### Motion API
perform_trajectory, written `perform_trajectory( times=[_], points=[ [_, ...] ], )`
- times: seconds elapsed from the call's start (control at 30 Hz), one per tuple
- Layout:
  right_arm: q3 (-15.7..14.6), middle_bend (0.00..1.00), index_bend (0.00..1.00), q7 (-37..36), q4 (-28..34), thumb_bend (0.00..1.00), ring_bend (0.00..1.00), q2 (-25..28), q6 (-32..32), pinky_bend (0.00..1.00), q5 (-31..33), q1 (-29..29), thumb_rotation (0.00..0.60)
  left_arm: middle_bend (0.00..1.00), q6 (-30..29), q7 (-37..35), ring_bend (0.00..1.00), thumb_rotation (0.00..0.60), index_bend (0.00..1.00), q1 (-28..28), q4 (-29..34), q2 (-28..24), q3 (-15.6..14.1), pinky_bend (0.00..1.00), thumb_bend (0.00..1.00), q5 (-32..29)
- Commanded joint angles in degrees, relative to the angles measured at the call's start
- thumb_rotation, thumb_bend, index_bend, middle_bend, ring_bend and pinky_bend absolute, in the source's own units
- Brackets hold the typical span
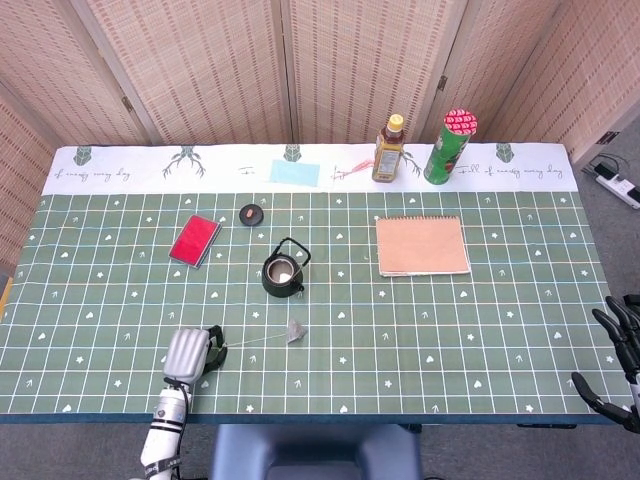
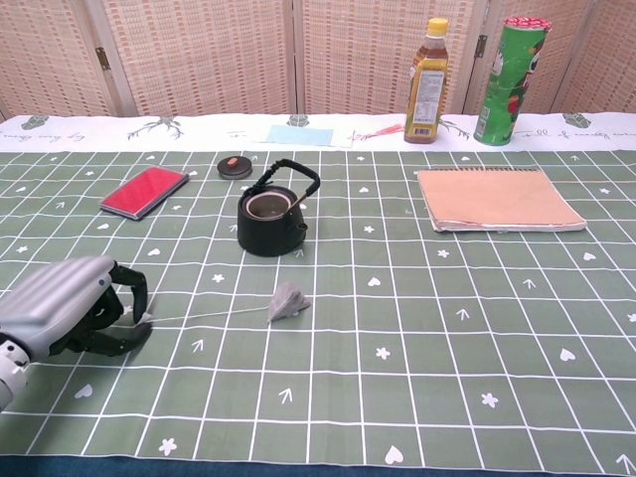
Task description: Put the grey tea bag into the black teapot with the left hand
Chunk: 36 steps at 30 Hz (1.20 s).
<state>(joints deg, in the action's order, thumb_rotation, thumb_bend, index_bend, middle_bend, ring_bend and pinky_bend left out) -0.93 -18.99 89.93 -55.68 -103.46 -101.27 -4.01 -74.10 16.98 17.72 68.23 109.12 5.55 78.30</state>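
Note:
The grey tea bag [image 1: 296,331] [image 2: 286,301] lies on the green cloth, just in front of the black teapot [image 1: 283,273] [image 2: 270,221]. The teapot stands upright with its top uncovered and its handle raised. A thin white string runs left from the bag to my left hand [image 1: 188,352] [image 2: 65,303]. That hand rests low on the cloth near the front left edge, its fingers curled in and pinching the string's end tag. My right hand [image 1: 618,365] hangs past the table's right edge with its fingers spread and nothing in it.
A small black lid [image 1: 251,212] [image 2: 235,167] and a red book [image 1: 195,240] [image 2: 144,191] lie behind and left of the teapot. A tan notebook [image 1: 421,245] sits to the right. A bottle [image 1: 389,150], a green can [image 1: 450,148] and a blue card [image 1: 294,172] line the back.

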Motion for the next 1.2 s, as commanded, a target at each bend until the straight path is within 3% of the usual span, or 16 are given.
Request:
perform_trajectory(
  times=[0.03,0.47,0.8,0.97,1.2],
  points=[
    [0.0,0.00,0.00,0.1,0.0,0.35,0.00,0.0,0.0,0.00,0.0,0.0,0.600,1.00,-0.1,-0.4,1.00,0.600,0.63,0.0,-0.1,-0.1,-0.1,1.00,0.41,0.2],
    [0.0,0.00,0.00,-0.1,0.0,0.35,0.00,0.0,-0.2,0.00,0.0,-0.1,0.600,1.00,-2.3,1.1,1.00,0.600,0.66,1.0,-0.5,-1.3,0.4,1.00,0.48,2.6],
    [0.1,0.00,0.00,-0.8,-0.4,0.35,0.00,-0.1,-0.3,0.00,0.2,-0.1,0.600,1.00,-4.0,14.7,1.00,0.600,0.67,6.5,10.5,-7.1,4.8,1.00,0.48,6.6],
    [-0.2,0.00,0.00,-0.1,-0.1,0.35,0.00,-0.1,0.1,0.00,-0.1,-0.1,0.600,1.00,-2.2,20.9,1.00,0.600,0.67,8.9,16.8,-8.2,6.8,1.00,0.48,5.5],
    [-1.5,0.00,0.00,1.1,-0.2,0.35,0.00,-0.6,-0.6,0.00,-2.3,-0.8,0.600,1.00,0.2,28.0,1.00,0.600,0.67,11.5,20.5,-9.3,8.1,1.00,0.48,3.2]
  ],
)
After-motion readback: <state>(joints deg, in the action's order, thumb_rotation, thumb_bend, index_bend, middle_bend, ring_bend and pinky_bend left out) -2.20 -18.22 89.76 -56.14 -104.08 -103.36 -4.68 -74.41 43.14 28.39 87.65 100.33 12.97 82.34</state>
